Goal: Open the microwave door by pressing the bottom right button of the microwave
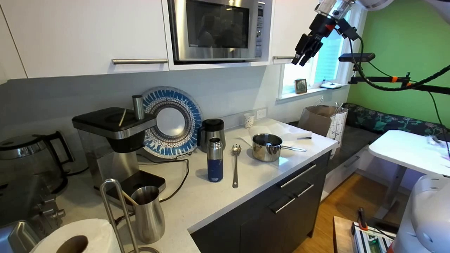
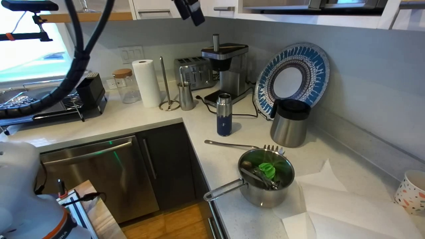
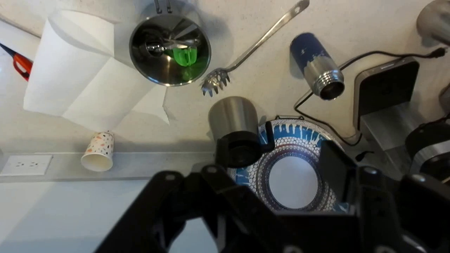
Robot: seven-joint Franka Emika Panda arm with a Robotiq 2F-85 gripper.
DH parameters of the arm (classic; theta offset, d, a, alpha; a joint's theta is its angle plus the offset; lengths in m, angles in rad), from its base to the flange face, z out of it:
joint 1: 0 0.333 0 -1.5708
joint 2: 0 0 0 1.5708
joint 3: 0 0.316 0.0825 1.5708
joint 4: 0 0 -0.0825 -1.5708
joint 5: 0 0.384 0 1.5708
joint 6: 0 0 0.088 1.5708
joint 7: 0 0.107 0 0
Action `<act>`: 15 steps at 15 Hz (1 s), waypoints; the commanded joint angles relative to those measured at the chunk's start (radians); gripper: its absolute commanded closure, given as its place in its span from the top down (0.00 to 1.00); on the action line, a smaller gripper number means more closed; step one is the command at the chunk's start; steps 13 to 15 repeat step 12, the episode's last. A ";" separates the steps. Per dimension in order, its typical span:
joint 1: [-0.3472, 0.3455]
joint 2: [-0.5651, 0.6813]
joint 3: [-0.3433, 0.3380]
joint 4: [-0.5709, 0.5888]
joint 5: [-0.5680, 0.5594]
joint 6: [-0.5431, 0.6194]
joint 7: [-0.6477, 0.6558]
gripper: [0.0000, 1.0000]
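The microwave (image 1: pixel 218 28) is silver with a dark window and sits in the white cabinet opening. Its door looks shut. A narrow control panel (image 1: pixel 260 31) runs along its right side; single buttons at its lower end are too small to make out. In an exterior view only the microwave's lower edge (image 2: pixel 353 4) shows, and it is out of the wrist view. My gripper (image 1: pixel 299 61) is right of the microwave and apart from it, pointing down and left. It is cut off at the top in an exterior view (image 2: pixel 192 20). In the wrist view the gripper (image 3: pixel 276 151) is open and empty.
Below, the counter holds a pot (image 2: pixel 265 196), a blue bottle (image 1: pixel 215 168), a slotted spoon (image 1: pixel 236 168), a steel carafe (image 2: pixel 289 131), a patterned plate (image 2: pixel 318 76), a coffee maker (image 1: pixel 112 119) and a paper cup (image 3: pixel 102 144). A cabinet handle (image 1: pixel 283 57) is near the gripper.
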 commanded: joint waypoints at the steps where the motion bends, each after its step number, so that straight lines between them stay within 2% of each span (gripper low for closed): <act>1: 0.040 -0.039 0.058 -0.025 -0.100 -0.073 0.096 0.99; 4: 0.067 -0.051 0.085 -0.064 -0.109 -0.018 0.149 1.00; 5: 0.076 -0.022 0.063 -0.012 -0.101 -0.046 0.121 1.00; 15: 0.085 -0.025 0.070 -0.025 -0.100 -0.039 0.138 1.00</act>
